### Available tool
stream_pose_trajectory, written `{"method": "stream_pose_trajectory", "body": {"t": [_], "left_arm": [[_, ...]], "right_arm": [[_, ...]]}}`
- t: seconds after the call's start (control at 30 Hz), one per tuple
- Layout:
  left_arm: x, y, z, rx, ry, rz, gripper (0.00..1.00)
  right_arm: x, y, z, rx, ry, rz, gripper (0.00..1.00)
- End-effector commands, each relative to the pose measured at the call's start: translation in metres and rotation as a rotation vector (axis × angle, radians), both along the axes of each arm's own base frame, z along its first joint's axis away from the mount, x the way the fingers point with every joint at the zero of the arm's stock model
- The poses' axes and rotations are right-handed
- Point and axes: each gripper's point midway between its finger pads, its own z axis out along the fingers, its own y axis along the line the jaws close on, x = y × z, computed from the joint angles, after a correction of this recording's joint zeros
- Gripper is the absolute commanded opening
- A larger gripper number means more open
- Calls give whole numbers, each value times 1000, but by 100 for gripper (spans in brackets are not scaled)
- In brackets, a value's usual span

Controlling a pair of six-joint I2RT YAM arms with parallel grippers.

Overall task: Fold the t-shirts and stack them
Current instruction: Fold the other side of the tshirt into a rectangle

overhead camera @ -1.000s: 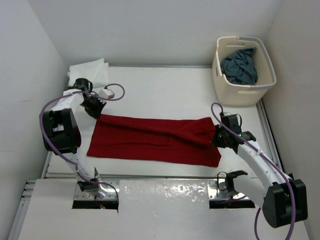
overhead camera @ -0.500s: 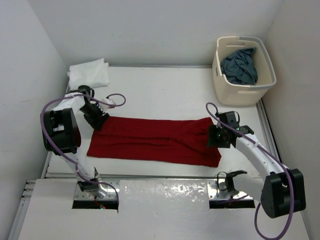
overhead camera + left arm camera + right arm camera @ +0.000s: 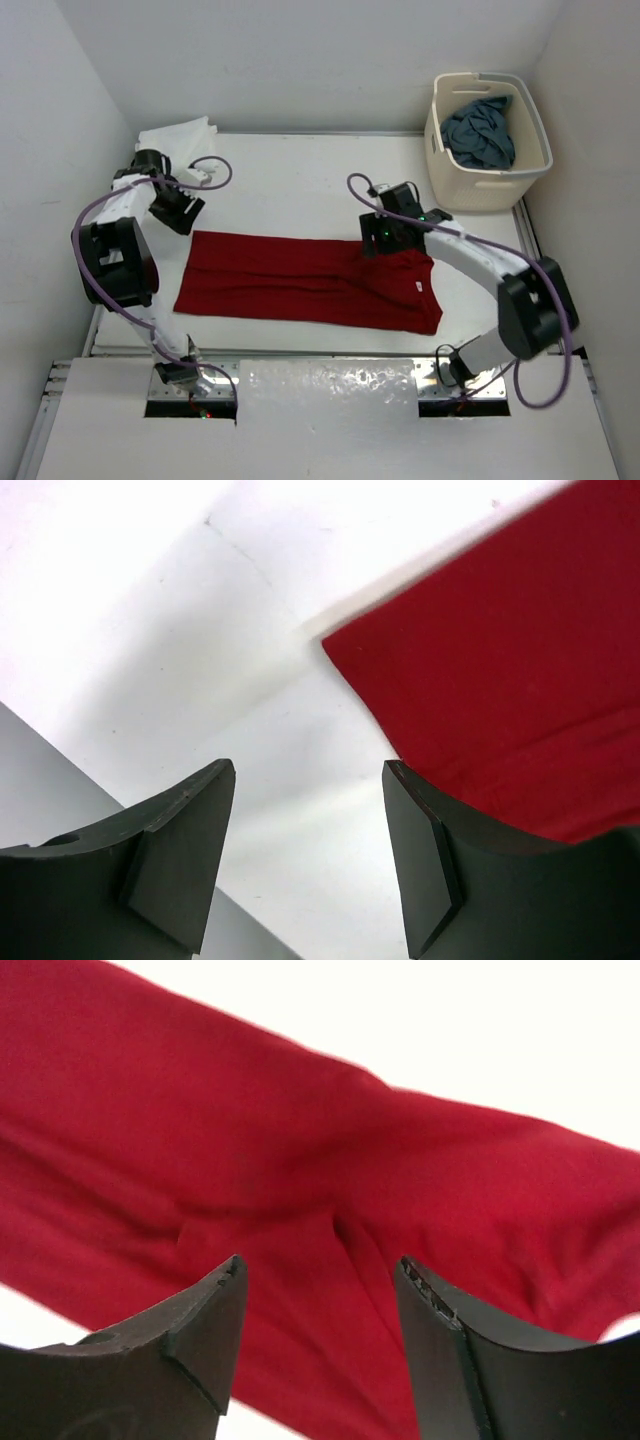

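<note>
The red t-shirt point(image 3: 300, 280) lies flat on the table as a long strip folded lengthwise. My left gripper point(image 3: 180, 212) hovers open just beyond its far left corner; the left wrist view shows bare table between the fingers point(image 3: 310, 850) and the shirt's corner point(image 3: 500, 630) off to the right. My right gripper point(image 3: 375, 238) is open over the strip's far edge, right of centre, with red cloth point(image 3: 300, 1160) under its empty fingers point(image 3: 320, 1330). The white t-shirt point(image 3: 178, 142) lies folded at the back left. The blue-grey t-shirt point(image 3: 480, 130) is bunched in the basket.
The cream laundry basket point(image 3: 490, 188) stands at the back right corner. Walls close the table on the left, back and right. A raised rail point(image 3: 330, 352) runs along the near edge in front of the arm bases.
Both grippers have opened and let go of the red shirt's ends. The right arm swung left and back to the strip's far edge. The left gripper drew back from the left corner.
</note>
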Motion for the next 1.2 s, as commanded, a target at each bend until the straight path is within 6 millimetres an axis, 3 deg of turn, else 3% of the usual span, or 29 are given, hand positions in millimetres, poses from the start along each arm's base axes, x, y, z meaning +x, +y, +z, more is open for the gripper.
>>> {"method": "stream_pose_trajectory", "body": {"t": [0.0,0.1,0.27,0.4,0.57,0.77,0.83,1.0,1.1,1.17], "left_arm": [[13,-1,12,-46,-68,109,59],[7,-5,3,-64,-52,129,59],[-2,-6,-4,-59,-37,125,59],[-3,-5,-5,-54,-31,122,59],[-1,-4,-2,-46,-41,115,59],[2,-6,-2,-62,-30,113,59],[2,-6,0,-60,-33,108,59],[1,-3,0,-46,-32,104,59],[2,-4,-1,-47,-30,104,58],[2,-4,-1,-50,-29,105,59]], "right_arm": [[33,21,-3,26,-41,-30,59],[43,27,-28,9,9,-41,57],[42,30,-49,4,59,-39,56],[26,29,-64,5,141,-49,38],[4,22,-58,30,155,-57,26],[-15,24,-60,-1,197,-48,1],[-22,24,-57,-17,200,-41,0],[-51,51,-51,33,254,21,0],[-82,57,-55,9,344,63,1],[-91,59,-56,-5,361,83,9]]}}
